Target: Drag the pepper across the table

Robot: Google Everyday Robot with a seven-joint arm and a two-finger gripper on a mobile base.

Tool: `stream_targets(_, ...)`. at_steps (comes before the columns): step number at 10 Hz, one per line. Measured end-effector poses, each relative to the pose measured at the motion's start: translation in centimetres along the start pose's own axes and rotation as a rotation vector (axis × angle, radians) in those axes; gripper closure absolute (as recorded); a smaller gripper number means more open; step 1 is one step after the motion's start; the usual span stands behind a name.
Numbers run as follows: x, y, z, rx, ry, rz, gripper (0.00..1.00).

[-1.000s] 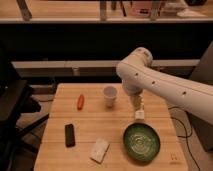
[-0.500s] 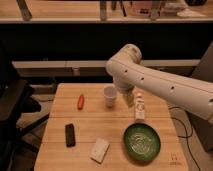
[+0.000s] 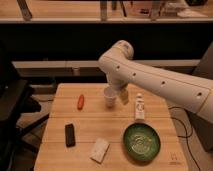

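So the arm (image 3: 160, 82) has swung left since a second ago. Its big white elbow (image 3: 117, 55) was hanging over the right half of the wooden surface (image 3: 90, 125) and now it's nearer the middle. The gripper (image 3: 123, 98) slid left with it. Nothing lying on the surface has budged.

Left to right: the pepper (image 3: 80, 102) lies flat in the left half, toward the far edge. Its long axis runs roughly far edge to near edge, a bit tilted, and I can't make out which end is the stem. Closer to the front there's a black remote (image 3: 70, 135) lying the same way, then a white packet (image 3: 99, 150) sitting skewed.

The white cup (image 3: 109, 97) stands upright between the pepper and the gripper. The gripper hangs just to the cup's right, jaws spread wide with nothing in them. Next comes a white tube (image 3: 139, 107), then a green bowl (image 3: 142, 142) near the front right.

The arm reaches in from the right side, climbs to the elbow behind the cup, then drops down to the gripper.
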Motion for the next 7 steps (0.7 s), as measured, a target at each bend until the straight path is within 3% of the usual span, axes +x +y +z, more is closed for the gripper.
stream_targets(7,-2.1,-2.8,0.1,-0.004,-0.003,-0.115,0.20)
